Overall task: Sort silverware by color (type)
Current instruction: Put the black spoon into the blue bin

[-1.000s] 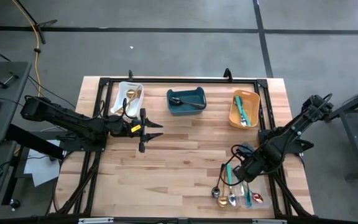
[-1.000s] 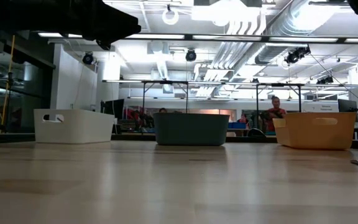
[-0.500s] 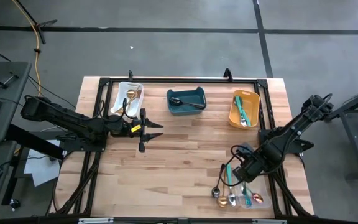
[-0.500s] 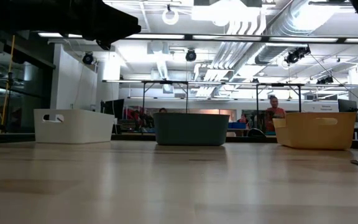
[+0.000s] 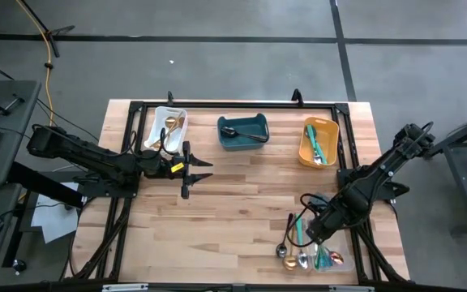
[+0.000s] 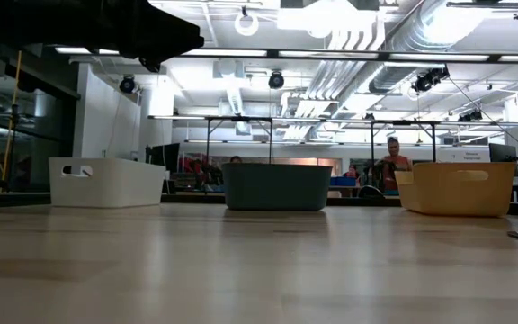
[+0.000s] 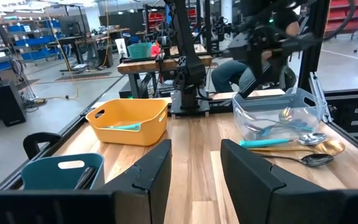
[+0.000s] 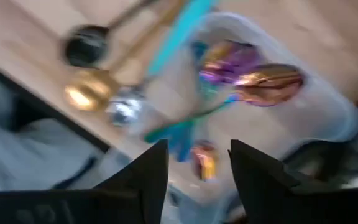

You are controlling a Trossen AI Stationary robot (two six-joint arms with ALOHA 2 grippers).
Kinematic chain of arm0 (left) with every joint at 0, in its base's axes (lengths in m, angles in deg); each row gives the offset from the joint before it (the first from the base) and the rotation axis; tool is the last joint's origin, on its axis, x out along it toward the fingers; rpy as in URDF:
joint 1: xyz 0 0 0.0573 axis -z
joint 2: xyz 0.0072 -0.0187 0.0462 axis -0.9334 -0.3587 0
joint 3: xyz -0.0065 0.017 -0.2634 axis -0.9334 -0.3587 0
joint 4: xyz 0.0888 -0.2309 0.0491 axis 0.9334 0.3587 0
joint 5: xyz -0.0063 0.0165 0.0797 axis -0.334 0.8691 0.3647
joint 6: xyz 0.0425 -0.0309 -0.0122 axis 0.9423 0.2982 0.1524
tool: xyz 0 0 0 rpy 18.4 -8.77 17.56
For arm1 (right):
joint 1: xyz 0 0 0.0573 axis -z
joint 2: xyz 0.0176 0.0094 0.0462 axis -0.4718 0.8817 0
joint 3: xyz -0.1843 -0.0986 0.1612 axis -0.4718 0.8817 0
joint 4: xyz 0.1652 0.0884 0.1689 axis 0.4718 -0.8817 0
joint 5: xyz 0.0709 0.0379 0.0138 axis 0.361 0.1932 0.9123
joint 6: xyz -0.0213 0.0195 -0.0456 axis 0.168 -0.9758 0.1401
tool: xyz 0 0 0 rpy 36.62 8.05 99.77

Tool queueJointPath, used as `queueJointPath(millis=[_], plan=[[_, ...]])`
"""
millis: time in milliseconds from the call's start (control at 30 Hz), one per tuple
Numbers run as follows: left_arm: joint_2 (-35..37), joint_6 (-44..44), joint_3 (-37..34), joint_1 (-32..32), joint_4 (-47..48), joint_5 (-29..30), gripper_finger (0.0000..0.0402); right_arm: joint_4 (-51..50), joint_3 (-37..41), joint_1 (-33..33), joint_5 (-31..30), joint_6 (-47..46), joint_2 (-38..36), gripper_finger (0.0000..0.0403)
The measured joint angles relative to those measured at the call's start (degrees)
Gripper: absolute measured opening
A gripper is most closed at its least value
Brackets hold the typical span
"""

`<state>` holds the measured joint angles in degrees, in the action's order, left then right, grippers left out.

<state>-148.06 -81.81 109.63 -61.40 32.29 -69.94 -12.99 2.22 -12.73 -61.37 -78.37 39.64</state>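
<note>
Sorting is judged partly done: gold pieces are being kept in the white bin [image 5: 169, 127], a black one in the teal bin [image 5: 242, 132], teal-handled ones in the orange bin [image 5: 319, 143]. The slender, glossy silverware [image 5: 306, 251] is being left at the near right, partly inside the clear bin [image 7: 277, 117]. The right gripper [image 5: 313, 233] is being held released above it; the left gripper [image 5: 194, 169] is being kept unclenched near the white bin.

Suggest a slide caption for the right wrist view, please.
Right tool open above the clear bin of iridescent spoons.

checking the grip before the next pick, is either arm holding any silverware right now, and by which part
Nothing is held. The right gripper hangs with jaws open above the silverware at the clear bin; the left gripper is open and empty.
</note>
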Motion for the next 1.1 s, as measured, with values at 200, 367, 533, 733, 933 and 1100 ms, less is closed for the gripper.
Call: queueJointPath(millis=[200, 367, 533, 733, 933, 1100], plan=[[-0.02, 0.74, 0.00, 0.00, 0.00, 0.02, 0.0131, 16.22, 0.00, 1.42, -9.99, 1.27, 0.00, 0.0172], [-0.02, 0.86, 0.00, 0.00, 0.00, 0.02, 0.0131, 30.51, 0.00, 4.26, -12.37, 9.36, 3.75, 0.0172], [-0.02, 0.87, 0.00, 0.00, 0.13, 0.02, 0.0131, 37.25, 0.00, 6.83, -0.17, 21.33, 12.96, 0.0172], [-0.02, 0.83, 0.00, 0.00, 0.20, 0.02, 0.0131, 34.54, 0.01, 7.23, 3.80, 38.83, 21.80, 0.0172], [-0.02, 0.87, 0.00, 0.00, 0.17, 0.02, 0.0131, 34.95, 0.02, 7.21, 1.66, 63.55, 26.58, 0.0172], [0.00, 0.87, 0.00, 0.00, 0.20, 0.02, 0.0131, 32.53, 0.00, 7.21, -6.43, 74.75, 26.73, 0.0172]])
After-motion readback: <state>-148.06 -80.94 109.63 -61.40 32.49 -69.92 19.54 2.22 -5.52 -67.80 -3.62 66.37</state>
